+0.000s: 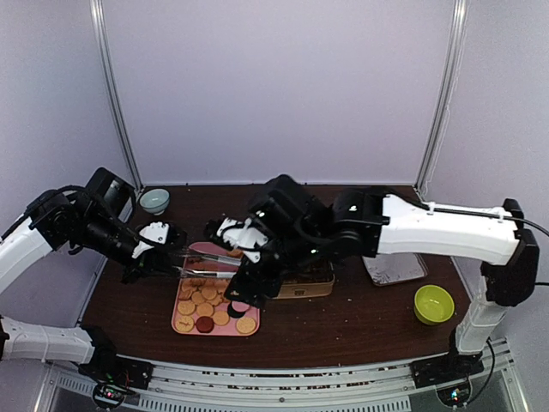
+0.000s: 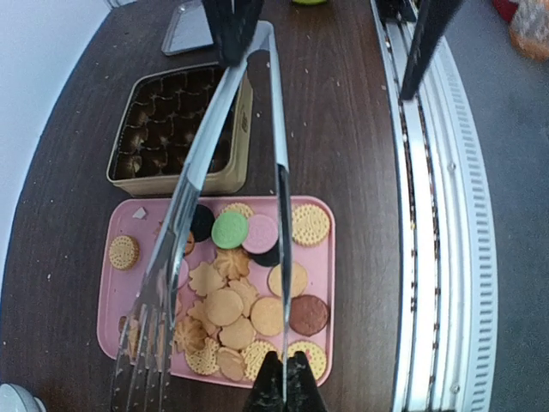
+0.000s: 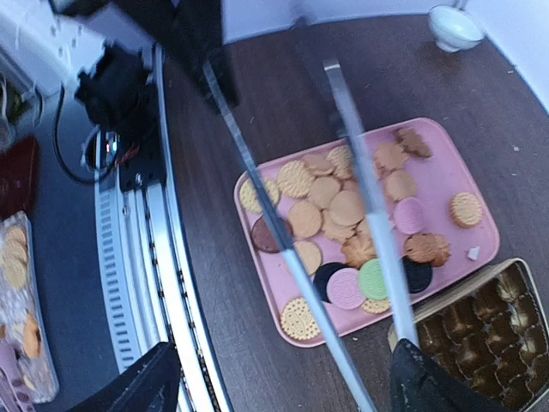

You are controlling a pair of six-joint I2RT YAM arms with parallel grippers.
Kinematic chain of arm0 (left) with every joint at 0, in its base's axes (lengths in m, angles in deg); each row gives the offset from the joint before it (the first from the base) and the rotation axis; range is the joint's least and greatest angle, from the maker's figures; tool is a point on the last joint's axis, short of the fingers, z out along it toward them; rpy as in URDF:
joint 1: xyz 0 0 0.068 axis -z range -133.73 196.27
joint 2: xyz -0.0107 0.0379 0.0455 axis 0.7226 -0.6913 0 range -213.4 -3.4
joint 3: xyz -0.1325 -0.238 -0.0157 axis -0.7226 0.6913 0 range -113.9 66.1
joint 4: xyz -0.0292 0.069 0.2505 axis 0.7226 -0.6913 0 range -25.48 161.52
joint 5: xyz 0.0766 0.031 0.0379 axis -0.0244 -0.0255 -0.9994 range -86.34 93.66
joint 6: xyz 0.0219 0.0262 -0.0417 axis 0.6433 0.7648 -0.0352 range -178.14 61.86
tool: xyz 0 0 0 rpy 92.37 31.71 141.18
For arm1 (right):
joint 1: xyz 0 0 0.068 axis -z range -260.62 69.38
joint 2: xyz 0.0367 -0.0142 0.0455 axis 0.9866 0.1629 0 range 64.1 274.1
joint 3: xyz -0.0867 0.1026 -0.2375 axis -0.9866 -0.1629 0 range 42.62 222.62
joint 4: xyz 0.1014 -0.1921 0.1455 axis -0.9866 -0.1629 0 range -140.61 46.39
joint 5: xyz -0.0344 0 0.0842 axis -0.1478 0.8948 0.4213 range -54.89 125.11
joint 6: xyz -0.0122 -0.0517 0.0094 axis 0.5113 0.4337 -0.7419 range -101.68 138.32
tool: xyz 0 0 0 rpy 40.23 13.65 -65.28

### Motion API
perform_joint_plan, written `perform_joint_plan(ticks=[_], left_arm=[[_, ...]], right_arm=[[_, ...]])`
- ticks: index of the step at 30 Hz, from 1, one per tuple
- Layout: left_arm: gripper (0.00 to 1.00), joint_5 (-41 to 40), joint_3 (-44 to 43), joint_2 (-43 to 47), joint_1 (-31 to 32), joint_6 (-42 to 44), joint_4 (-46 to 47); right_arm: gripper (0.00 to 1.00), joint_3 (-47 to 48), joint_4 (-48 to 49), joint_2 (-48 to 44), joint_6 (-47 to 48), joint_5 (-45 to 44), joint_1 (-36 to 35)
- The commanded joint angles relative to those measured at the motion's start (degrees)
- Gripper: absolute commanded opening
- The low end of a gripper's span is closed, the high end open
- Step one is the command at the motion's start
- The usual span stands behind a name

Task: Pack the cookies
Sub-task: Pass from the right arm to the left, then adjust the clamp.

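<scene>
Picking is judged in hand: the tongs (image 2: 184,184) are clamped in the left gripper (image 2: 283,386), blades apart over the pink tray (image 2: 116,287); the right gripper must take the handle next.

Cookies (image 2: 225,306): small biscuits lying flat and loose on a pink tray (image 2: 116,296), several overlapping. Most are tan, round or flower-shaped, massed at centre. In the left wrist view, a green cookie (image 2: 229,229) and a pink cookie (image 2: 260,232) touch at 12 o'clock. A black cookie (image 2: 203,223) sits at 11, a dark brown cookie (image 2: 309,314) at 4, and a lone tan round cookie (image 2: 124,251) lies apart at 10. A second black piece appears to lie under the pink one, partly hidden.
</scene>
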State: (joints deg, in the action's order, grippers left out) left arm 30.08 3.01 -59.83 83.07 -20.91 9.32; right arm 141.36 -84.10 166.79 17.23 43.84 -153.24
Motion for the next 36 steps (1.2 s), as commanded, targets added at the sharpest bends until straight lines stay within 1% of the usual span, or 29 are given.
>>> perform_joint_plan(ticks=[1,3,7,10,12,16,18,24,30,33,36], left_arm=[[0.00,7.41,0.75,2.81,-0.12,-15.34,13.98],[0.00,10.43,-0.38,2.83,-0.18,-19.89,15.74],[0.00,15.00,-3.97,2.20,-0.26,-28.44,19.45],[0.00,18.70,-6.65,1.01,-1.01,-35.02,23.49],[0.00,21.83,-7.73,-0.09,-1.86,-40.26,26.70],[0.00,27.28,-7.12,-1.29,-4.05,-50.25,34.45],[0.00,29.36,-6.20,-1.41,-4.64,-53.64,37.68],[0.00,32.00,-4.11,-1.06,-5.19,-58.29,41.32],[0.00,34.85,-2.94,-1.65,-5.41,-64.25,46.31],[0.00,36.03,-2.94,-1.63,-5.44,-66.26,47.41],[0.00,36.67,-2.54,-1.50,-5.53,-67.69,48.33]], right_arm=[[0.90,-12.56,16.23,-17.89,-7.46,-1.43,5.72],[0.95,-20.01,22.56,-24.82,-10.81,-1.25,8.37],[1.00,-32.95,35.52,-35.85,-17.77,1.48,13.53],[1.00,-39.72,44.19,-40.65,-21.69,5.68,15.39],[1.00,-42.57,49.53,-41.18,-23.98,8.87,15.90],[1.00,-39.99,51.39,-37.02,-25.30,13.72,15.99],[1.00,-38.65,53.76,-34.60,-26.42,15.53,16.01],[0.98,-33.04,61.05,-27.10,-28.84,18.59,15.97],[0.93,-27.88,66.23,-20.50,-31.28,20.10,16.25],[0.89,-27.39,69.29,-19.09,-32.65,20.21,16.88],[0.84,-29.19,75.07,-18.69,-36.31,21.13,18.13]])
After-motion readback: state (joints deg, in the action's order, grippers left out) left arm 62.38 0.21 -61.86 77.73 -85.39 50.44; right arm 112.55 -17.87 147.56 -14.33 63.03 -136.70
